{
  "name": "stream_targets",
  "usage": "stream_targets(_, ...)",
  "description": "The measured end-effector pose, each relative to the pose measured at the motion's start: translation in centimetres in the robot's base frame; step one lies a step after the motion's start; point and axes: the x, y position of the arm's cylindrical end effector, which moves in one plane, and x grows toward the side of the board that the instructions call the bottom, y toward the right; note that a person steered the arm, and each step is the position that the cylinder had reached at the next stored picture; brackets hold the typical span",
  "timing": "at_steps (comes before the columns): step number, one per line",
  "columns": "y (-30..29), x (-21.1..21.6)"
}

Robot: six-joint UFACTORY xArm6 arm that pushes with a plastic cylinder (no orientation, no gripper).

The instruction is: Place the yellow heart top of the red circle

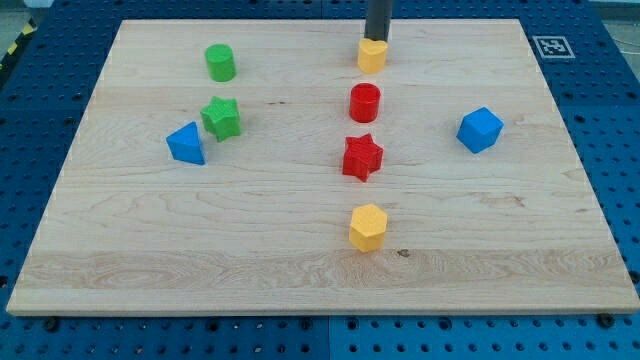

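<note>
The yellow heart (372, 56) lies near the view's top, directly above the red circle (365, 102) with a small gap between them. My tip (377, 40) touches the heart's upper edge, just above it. The rod rises out of the view's top.
A red star (362, 157) lies below the red circle, and a yellow hexagon (367, 227) lower still. A blue cube-like block (480, 129) is at the right. A green cylinder (220, 62), green star (221, 117) and blue triangle (186, 144) are at the left. The wooden board (120, 250) sits on a blue pegboard.
</note>
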Motion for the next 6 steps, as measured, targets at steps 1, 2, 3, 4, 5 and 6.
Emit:
stream_targets(1, -0.2, 0.0)
stream_targets(2, 1.9, 0.0)
stream_targets(3, 6.1, -0.1)
stream_targets(4, 9.9, -0.1)
stream_targets(5, 10.9, 2.0)
stream_targets(6, 10.9, 5.3)
